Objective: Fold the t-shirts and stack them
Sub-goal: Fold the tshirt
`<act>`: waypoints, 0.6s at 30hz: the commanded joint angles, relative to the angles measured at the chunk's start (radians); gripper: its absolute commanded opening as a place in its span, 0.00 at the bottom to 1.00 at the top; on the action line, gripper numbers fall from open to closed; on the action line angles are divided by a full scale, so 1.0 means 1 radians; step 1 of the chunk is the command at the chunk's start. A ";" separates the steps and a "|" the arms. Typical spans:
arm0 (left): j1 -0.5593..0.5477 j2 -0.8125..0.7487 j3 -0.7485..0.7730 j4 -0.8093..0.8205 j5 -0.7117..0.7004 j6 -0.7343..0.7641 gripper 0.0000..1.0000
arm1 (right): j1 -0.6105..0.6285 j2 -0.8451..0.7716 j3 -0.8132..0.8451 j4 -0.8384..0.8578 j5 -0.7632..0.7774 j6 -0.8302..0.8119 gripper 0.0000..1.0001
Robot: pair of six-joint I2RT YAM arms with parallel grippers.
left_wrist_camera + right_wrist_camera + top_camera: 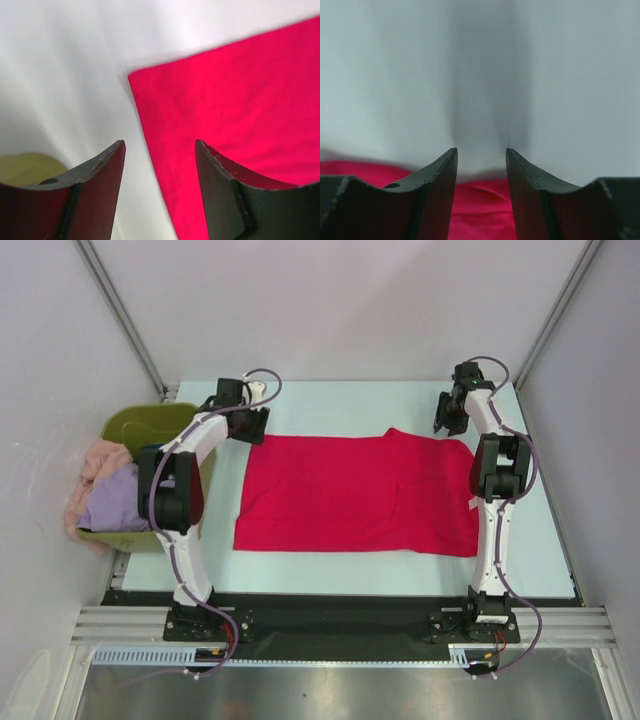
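A bright red t-shirt (360, 495) lies flat in the middle of the table, folded to a rough rectangle, with a flap laid over its right part. My left gripper (252, 427) is open and empty just above the shirt's far left corner; that corner shows in the left wrist view (235, 105) between my fingers. My right gripper (447, 420) is open and empty above the shirt's far right edge, which shows in the right wrist view (480, 210). Lavender (112, 502) and peach-pink (95, 462) shirts lie bunched in the tub.
An olive-green plastic tub (150, 425) stands at the left edge of the table, its rim also in the left wrist view (25, 167). White walls and metal frame posts enclose the table (540, 540). Bare table runs along the far side and right.
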 commanded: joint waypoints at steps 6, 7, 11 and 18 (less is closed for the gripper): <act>0.033 0.236 0.285 -0.045 -0.004 -0.096 0.64 | 0.009 0.034 0.094 -0.086 0.024 -0.106 0.49; 0.035 0.254 0.318 -0.053 -0.005 -0.094 0.64 | 0.009 0.037 0.095 -0.092 0.021 -0.109 0.48; 0.041 0.298 0.334 -0.086 0.036 -0.085 0.63 | 0.017 0.029 0.083 -0.117 -0.019 -0.106 0.49; 0.043 0.341 0.326 -0.111 0.117 -0.058 0.61 | 0.032 0.018 0.048 -0.167 0.036 -0.143 0.49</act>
